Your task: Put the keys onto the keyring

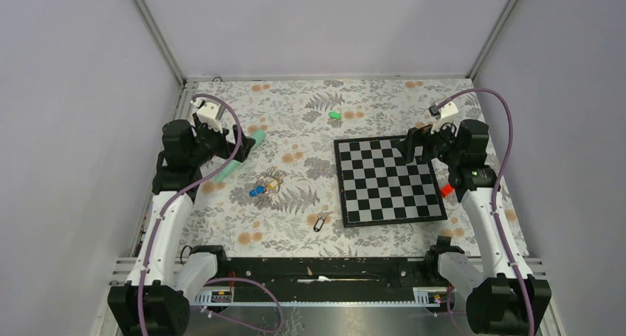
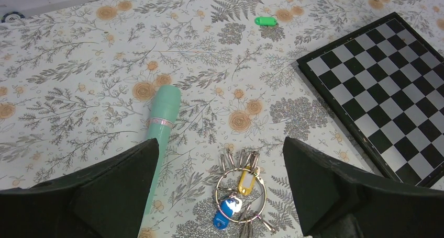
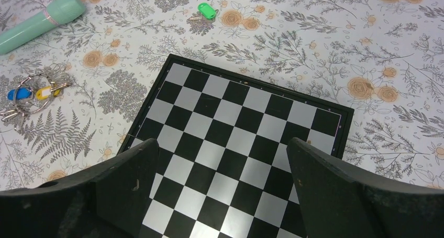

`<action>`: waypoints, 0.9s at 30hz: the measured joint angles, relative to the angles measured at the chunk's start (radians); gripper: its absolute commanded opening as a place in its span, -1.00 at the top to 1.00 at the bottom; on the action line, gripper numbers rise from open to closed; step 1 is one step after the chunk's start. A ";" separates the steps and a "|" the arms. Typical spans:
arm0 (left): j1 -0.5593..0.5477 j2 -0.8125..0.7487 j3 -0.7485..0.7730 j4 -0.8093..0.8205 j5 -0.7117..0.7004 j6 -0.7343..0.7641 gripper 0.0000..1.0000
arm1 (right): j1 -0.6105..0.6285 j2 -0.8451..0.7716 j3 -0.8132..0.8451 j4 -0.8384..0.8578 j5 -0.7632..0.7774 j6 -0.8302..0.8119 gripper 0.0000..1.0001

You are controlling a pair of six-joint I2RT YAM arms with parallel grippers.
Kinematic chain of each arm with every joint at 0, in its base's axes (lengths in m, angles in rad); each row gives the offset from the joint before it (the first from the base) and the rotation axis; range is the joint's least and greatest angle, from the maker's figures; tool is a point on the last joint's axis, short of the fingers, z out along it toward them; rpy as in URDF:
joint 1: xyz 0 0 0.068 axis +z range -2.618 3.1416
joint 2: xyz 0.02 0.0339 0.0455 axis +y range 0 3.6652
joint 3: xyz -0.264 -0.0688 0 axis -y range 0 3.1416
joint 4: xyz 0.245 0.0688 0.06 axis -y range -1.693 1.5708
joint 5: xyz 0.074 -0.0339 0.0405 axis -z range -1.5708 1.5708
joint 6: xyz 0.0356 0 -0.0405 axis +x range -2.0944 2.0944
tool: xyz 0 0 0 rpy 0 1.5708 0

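Observation:
A green-headed key (image 1: 334,115) (image 2: 265,21) (image 3: 207,10) lies on the floral cloth toward the back. Near the front, left of the chessboard's near corner, rests a black-headed key (image 1: 319,222). The keyring (image 1: 266,184) (image 2: 241,196) (image 3: 31,94), a silvery ring with blue and yellow tags, lies mid-table. My left gripper (image 1: 242,145) (image 2: 220,141) hovers open above and behind the keyring, holding nothing. Over the chessboard's far edge, my right gripper (image 1: 410,145) (image 3: 221,141) also stands open and empty.
A teal stick (image 1: 240,159) (image 2: 162,123) (image 3: 42,21) lies just left of the keyring, under the left gripper. The chessboard (image 1: 387,179) (image 2: 387,91) (image 3: 235,144) covers the right half. A small red piece (image 1: 446,190) sits at its right edge.

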 measured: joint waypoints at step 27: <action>-0.002 0.211 0.012 -0.157 0.008 0.109 -0.89 | -0.001 0.071 0.000 -0.063 -0.106 -0.106 -0.97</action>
